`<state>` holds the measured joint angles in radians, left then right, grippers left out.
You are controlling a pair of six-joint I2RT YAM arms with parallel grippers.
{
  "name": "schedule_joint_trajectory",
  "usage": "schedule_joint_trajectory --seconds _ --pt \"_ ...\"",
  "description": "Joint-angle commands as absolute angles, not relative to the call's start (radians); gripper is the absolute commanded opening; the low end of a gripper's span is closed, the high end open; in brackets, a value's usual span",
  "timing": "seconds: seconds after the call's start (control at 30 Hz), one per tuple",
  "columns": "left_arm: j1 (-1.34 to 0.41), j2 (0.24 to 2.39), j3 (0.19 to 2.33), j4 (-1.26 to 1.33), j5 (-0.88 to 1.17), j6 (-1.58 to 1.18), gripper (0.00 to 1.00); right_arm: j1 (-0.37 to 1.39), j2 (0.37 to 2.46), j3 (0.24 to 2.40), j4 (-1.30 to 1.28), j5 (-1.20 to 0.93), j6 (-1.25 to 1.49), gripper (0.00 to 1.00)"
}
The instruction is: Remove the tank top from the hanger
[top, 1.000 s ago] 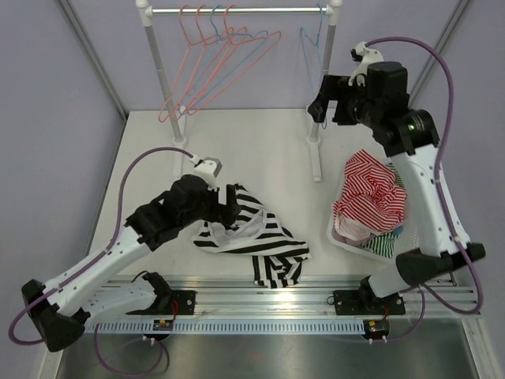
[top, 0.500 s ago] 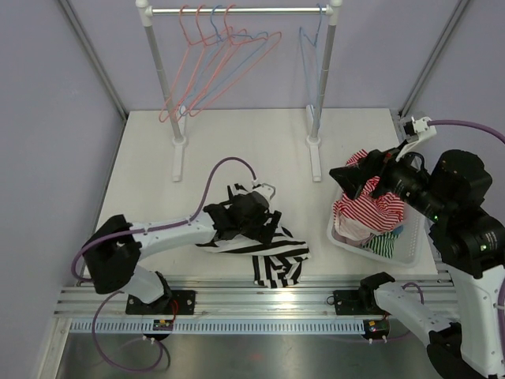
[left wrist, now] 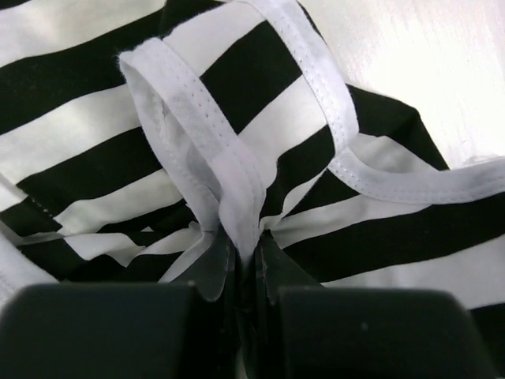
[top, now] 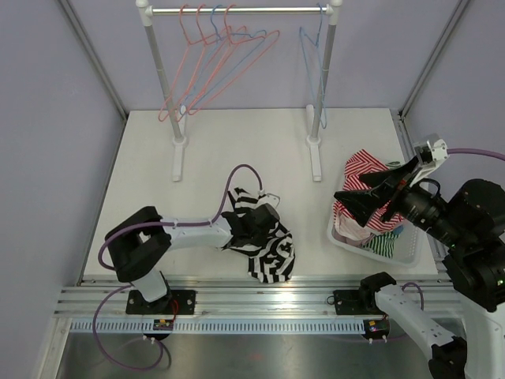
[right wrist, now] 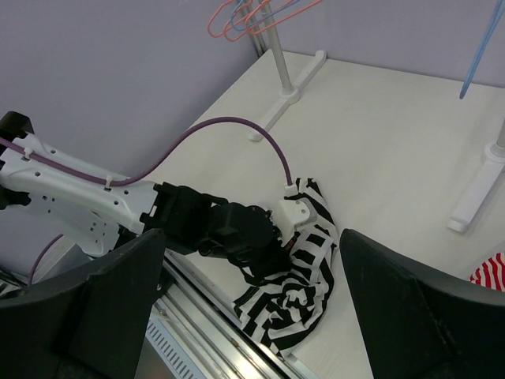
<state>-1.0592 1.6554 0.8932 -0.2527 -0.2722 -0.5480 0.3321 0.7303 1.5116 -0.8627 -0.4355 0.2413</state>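
Note:
The black-and-white striped tank top (top: pixel 272 254) lies bunched on the table near the front edge. My left gripper (top: pixel 263 227) presses into its upper part. In the left wrist view the left gripper (left wrist: pixel 241 257) is shut on a fold of the tank top's white trim (left wrist: pixel 229 170), which rises from between the jaws. The hanger is hidden; I cannot make it out in the fabric. My right gripper (top: pixel 355 193) hangs high above the basket, open and holding nothing. From the right wrist view the right gripper (right wrist: pixel 252 237) looks down on the tank top (right wrist: pixel 298 304) and the left arm.
A white basket (top: pixel 338 237) with red-striped clothes (top: pixel 367 164) stands at the right. A clothes rail (top: pixel 237 10) with pink and blue hangers (top: pixel 213 63) stands at the back, its feet (top: pixel 179 166) on the table. The metal front rail (top: pixel 260 296) runs just below the tank top.
My left gripper went from open to shut on the tank top's trim, and the cloth is now bunched narrower toward the front. The right arm swung well toward the front and slightly right.

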Motion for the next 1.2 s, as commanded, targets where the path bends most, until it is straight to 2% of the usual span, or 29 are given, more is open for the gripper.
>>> schedule_joint_trajectory --seconds 0.0,0.17,0.27,0.47,0.73,0.87,1.0,1.17 --pt "-1.063 1.557 0.877 -0.279 -0.305 -0.575 0.00 0.336 0.718 1.554 -0.874 -0.411 0.236 1.00" --pt "-1.075 1.311 0.955 -0.322 -0.301 -0.551 0.00 0.334 0.704 1.597 -0.928 -0.260 0.225 0.99" --pt "-1.089 1.253 1.058 -0.337 -0.256 -0.514 0.00 0.334 0.692 1.626 -0.954 -0.143 0.241 0.99" --pt "-1.123 1.333 1.363 -0.368 -0.126 -0.437 0.00 0.334 0.664 1.693 -0.977 0.009 0.265 0.99" --pt "-1.154 1.705 1.862 -0.380 -0.049 -0.360 0.00 0.336 0.653 1.796 -1.008 0.089 0.261 1.00" --pt "-1.154 1.948 2.220 -0.402 -0.028 -0.339 0.00 0.334 0.638 1.819 -1.011 0.107 0.268 0.99" --pt "-1.149 2.167 2.414 -0.359 -0.017 -0.336 0.00 0.334 0.614 1.835 -1.015 0.098 0.272 0.99" --pt "-1.132 2.362 2.442 -0.219 0.081 -0.376 0.00 0.336 0.601 1.815 -1.042 0.055 0.282 0.99"
